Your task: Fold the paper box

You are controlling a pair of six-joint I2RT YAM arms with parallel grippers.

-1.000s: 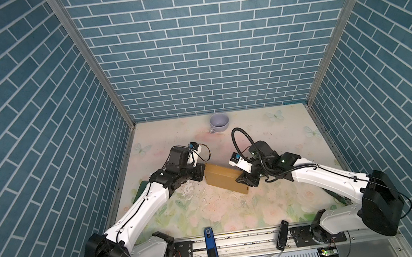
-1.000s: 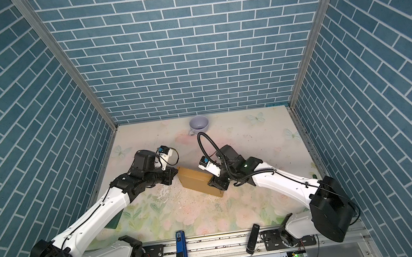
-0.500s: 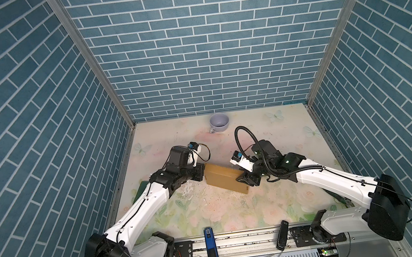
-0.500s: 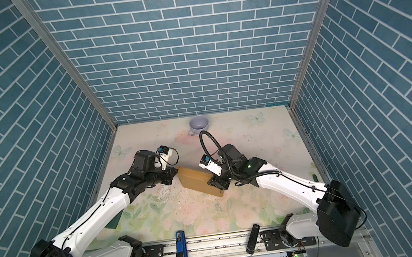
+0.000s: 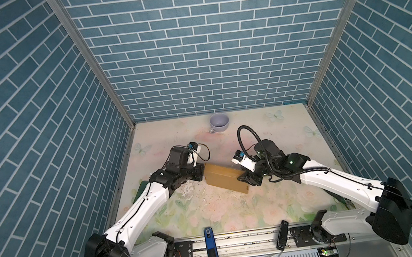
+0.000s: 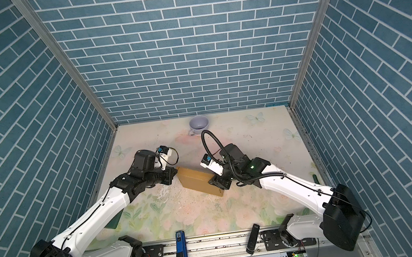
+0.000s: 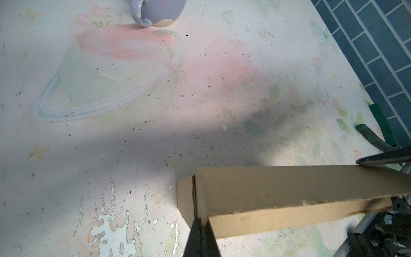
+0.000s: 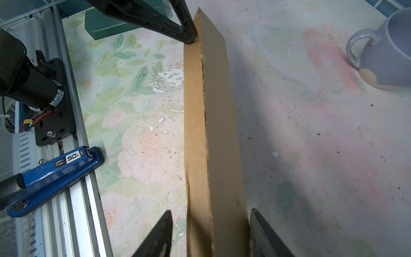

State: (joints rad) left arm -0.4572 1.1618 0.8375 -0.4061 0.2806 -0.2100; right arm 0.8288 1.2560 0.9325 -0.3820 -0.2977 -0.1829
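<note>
Paper box [image 5: 226, 181] sits mid-desk [image 5: 266, 127], well clear of the mug [image 5: 219, 122] by the back edge. L gripper [image 7: 199, 224]: tips pressed together at one end corner; can't tell if cardboard's nipped. R gripper [image 8: 211, 212]: spread, straddling the other end, gap on one side. I'd centre R's jaws, then close slowly & square so the walls don't crush.

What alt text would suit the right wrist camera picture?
A brown paper box stretches away from the camera; the open right gripper straddles its near end, and the left gripper pinches its far corner. A lilac mug stands aside.
</note>
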